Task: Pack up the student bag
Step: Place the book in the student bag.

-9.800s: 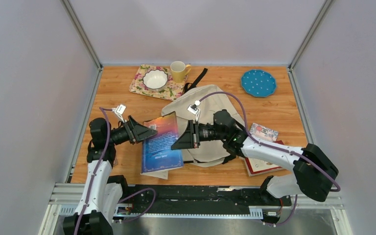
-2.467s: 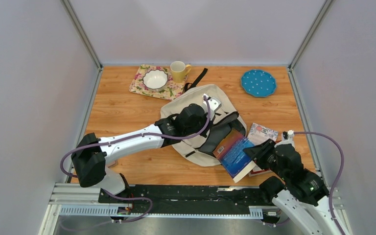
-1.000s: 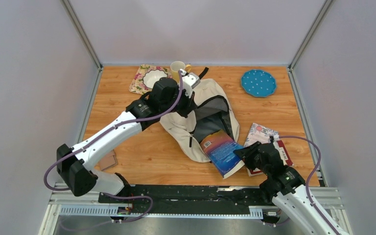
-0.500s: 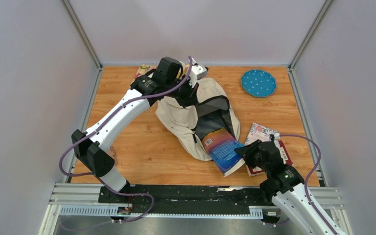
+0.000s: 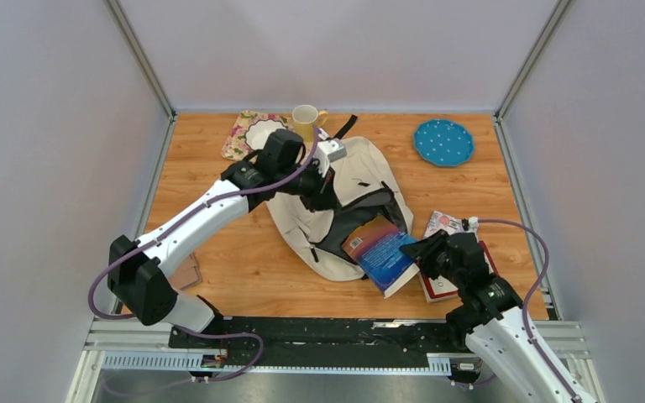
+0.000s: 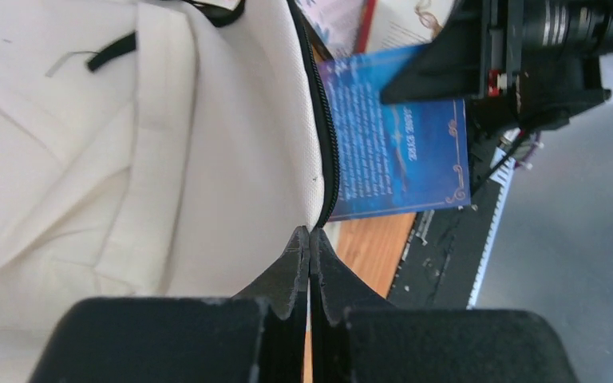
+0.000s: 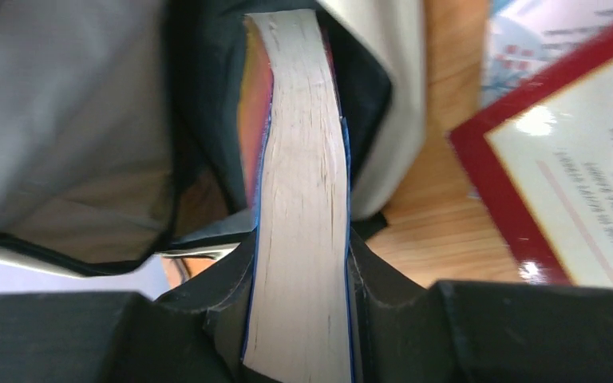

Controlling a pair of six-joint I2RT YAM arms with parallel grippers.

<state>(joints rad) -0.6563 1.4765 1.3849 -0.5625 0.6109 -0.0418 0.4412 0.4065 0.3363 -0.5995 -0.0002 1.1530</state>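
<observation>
The student bag (image 5: 361, 172), cream with a dark lining, lies in the middle of the table with its mouth facing the near right. My left gripper (image 5: 322, 198) is shut on the bag's cream edge beside the black zipper (image 6: 329, 152), the fingertips (image 6: 303, 239) pressed together on the fabric. A blue book (image 5: 384, 254) sits with its far end in the bag's mouth. My right gripper (image 5: 417, 252) is shut on the book's near end. The right wrist view shows the page edge (image 7: 299, 159) between both fingers and running into the dark lining (image 7: 199, 104).
A red-bordered book (image 5: 458, 281) and a small booklet (image 5: 448, 224) lie right of the bag. A blue dotted plate (image 5: 443, 141) is at the back right. A yellow mug (image 5: 306, 121) and a floral mat (image 5: 239, 143) with a white bowl are at the back. A brown item (image 5: 188, 273) lies near left.
My left gripper has shut on the bag's edge and lifted it, so the mouth now stands open. The right gripper has pushed the blue book slightly further into the bag.
</observation>
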